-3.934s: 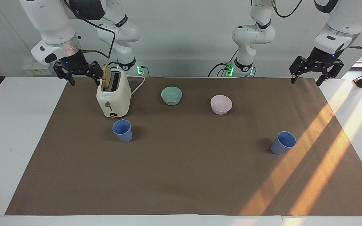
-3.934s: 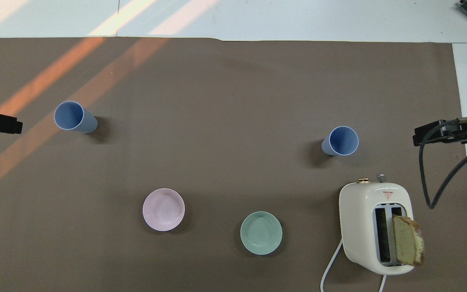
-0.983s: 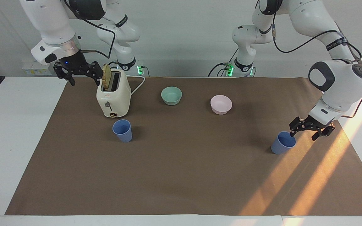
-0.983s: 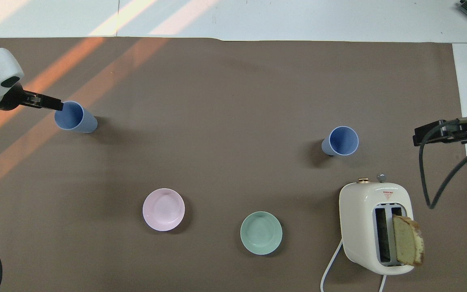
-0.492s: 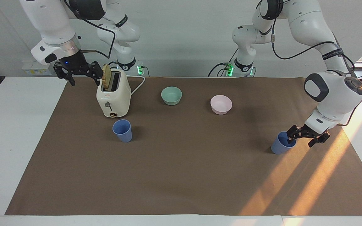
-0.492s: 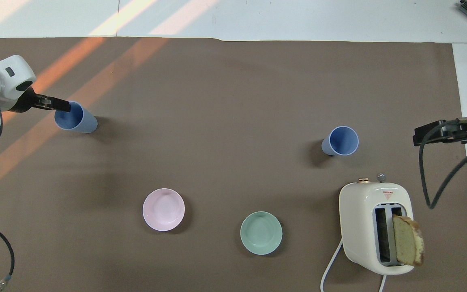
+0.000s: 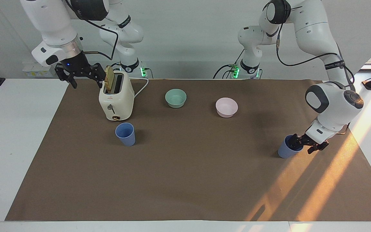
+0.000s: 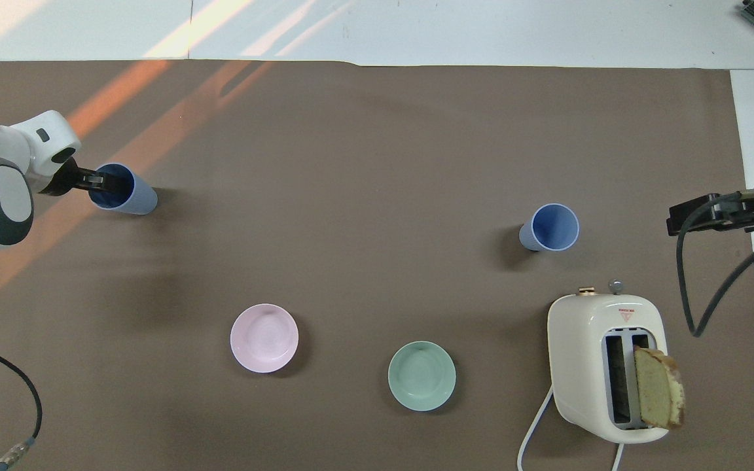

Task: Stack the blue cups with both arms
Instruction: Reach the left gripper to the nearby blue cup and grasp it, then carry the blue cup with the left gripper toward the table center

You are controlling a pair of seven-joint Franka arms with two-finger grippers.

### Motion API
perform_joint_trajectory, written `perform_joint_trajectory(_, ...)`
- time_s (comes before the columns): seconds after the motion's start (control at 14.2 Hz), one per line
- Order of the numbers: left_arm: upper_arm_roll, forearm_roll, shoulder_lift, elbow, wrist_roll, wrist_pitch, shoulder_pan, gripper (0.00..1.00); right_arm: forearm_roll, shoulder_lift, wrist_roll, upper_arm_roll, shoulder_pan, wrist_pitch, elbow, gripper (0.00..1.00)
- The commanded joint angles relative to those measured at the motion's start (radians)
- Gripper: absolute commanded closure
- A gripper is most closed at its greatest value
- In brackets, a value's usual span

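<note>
Where the left arm's end of the table is reached, one small matte periwinkle-blue plastic tumbler (image 7: pixel 288 149) is found upright on the brown paper table cover (image 7: pixel 185 180), with the black two-finger left gripper (image 7: pixel 303 144) lowered at its rim. One finger (image 8: pixel 103 181) is seen inside the mouth of the cup and the other outside its wall; the jaws stand apart astride the rim, and whether the wall is yet pinched cannot be told. A second identical periwinkle-blue tumbler (image 7: pixel 125 133) is set upright toward the right arm's end, just beside the cream two-slot toaster (image 7: pixel 116 100) and farther from the robots than it. The black right gripper (image 7: pixel 80 73) is held waiting, jaws spread wide and empty, over the table edge beside the toaster.

A pale green round bowl (image 7: pixel 175 98) and a pale pink round bowl (image 7: pixel 226 107) are placed nearer the robots, between the cups. Orange sunlight is cast in bands across the cover at the left arm's end. A white wall and both arm bases are shown in the facing view only. The toaster's slots and the slice of bread (image 8: pixel 657 387) standing in one are shown from above in the overhead view.
</note>
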Motion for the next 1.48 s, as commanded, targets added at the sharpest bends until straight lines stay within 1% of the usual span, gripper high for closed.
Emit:
perform_joint_trajectory(0.0, 0.000, -0.021, -0.015, -0.023, 0.024, 0.004, -0.001, 1.00, 0.006, -0.007, 0.004, 0.010, -0.014, 0.002, -0.009, 0.00)
perform_joint_trajectory(0.28, 0.002, -0.019, -0.021, -0.019, 0.044, -0.021, -0.002, 1.00, 0.006, -0.007, 0.004, 0.010, -0.014, 0.002, -0.009, 0.00)
perform_joint_trajectory(0.63, -0.017, -0.007, -0.096, -0.009, 0.035, -0.073, -0.005, 1.00, 0.006, -0.007, 0.004, 0.010, -0.014, 0.002, -0.009, 0.00)
perform_joint_trajectory(0.84, -0.029, -0.005, -0.119, -0.011, -0.001, -0.073, -0.050, 1.00, 0.006, -0.007, 0.005, 0.010, -0.014, 0.002, -0.009, 0.00)
perform_joint_trajectory(1.26, -0.218, -0.001, -0.130, -0.028, -0.322, -0.061, -0.071, 1.00, 0.006, -0.007, 0.004, 0.010, -0.014, 0.002, -0.009, 0.00)
perform_joint_trajectory(1.4, -0.276, 0.050, -0.130, -0.028, -0.431, -0.058, -0.093, 1.00, 0.006, -0.007, 0.004, 0.010, -0.014, 0.002, -0.009, 0.00)
